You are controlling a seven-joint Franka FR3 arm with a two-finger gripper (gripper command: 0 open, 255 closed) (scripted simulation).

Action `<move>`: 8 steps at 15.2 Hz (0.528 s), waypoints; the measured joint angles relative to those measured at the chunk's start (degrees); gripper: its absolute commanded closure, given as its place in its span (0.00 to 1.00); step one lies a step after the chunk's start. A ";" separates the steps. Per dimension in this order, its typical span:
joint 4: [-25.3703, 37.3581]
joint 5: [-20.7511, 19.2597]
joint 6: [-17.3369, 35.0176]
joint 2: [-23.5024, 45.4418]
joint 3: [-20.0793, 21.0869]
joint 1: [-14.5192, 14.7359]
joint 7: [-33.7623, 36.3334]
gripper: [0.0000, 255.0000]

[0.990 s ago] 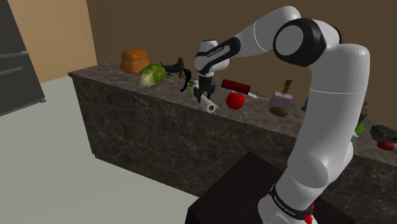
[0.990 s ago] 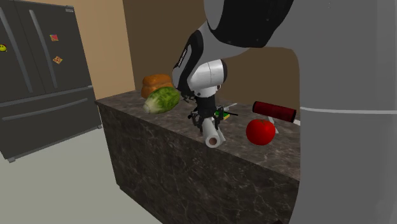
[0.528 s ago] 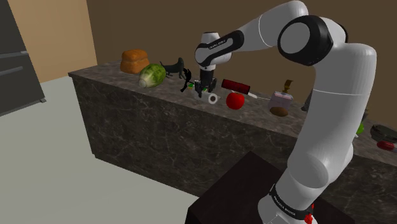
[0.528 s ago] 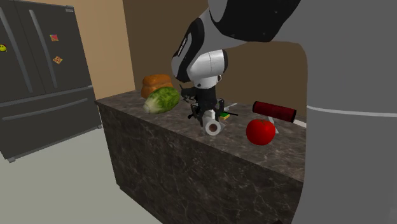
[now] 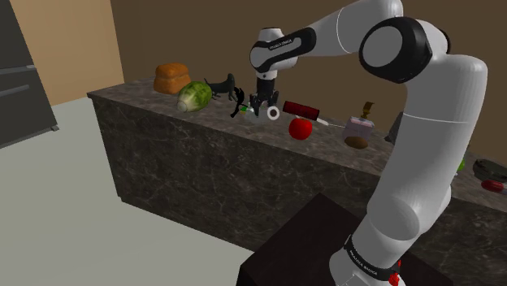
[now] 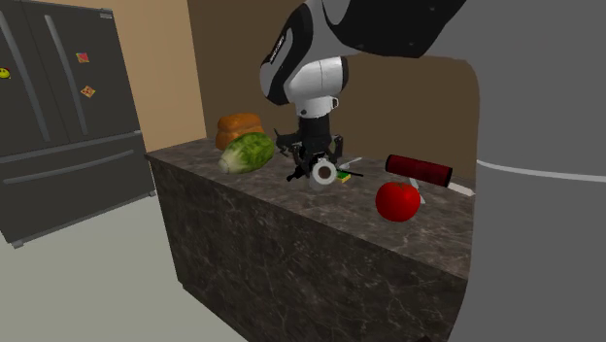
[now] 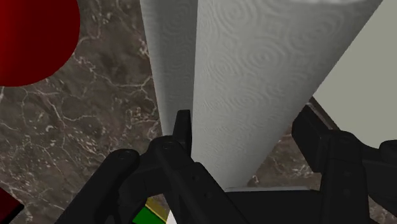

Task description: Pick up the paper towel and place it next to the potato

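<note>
The gripper (image 5: 264, 108) grips the paper towel (image 5: 275, 113) above the counter (image 5: 154, 101), higher than a second ago, beside a red fruit (image 5: 301, 128) and well apart from the potato (image 5: 355, 141). The wrist view shows the towel's embossed swirls. The second exterior view shows fridge (image 6: 58, 126) magnets (image 6: 85, 90). The arm's lettering (image 5: 273, 43) is too small to read.

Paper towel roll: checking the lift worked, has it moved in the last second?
Yes. Held by the gripper, the paper towel roll has risen: in the shoulder view it was lower than the red fruit, now higher.
</note>
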 measured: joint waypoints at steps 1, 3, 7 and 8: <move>0.43 0.02 -0.68 -0.24 0.00 0.00 -0.08 1.00; 1.54 0.05 -2.06 -0.52 0.04 0.07 -0.14 1.00; 3.48 0.13 -4.88 -1.41 0.03 0.06 -0.49 1.00; 3.82 0.14 -5.30 -1.49 0.04 0.09 -0.50 1.00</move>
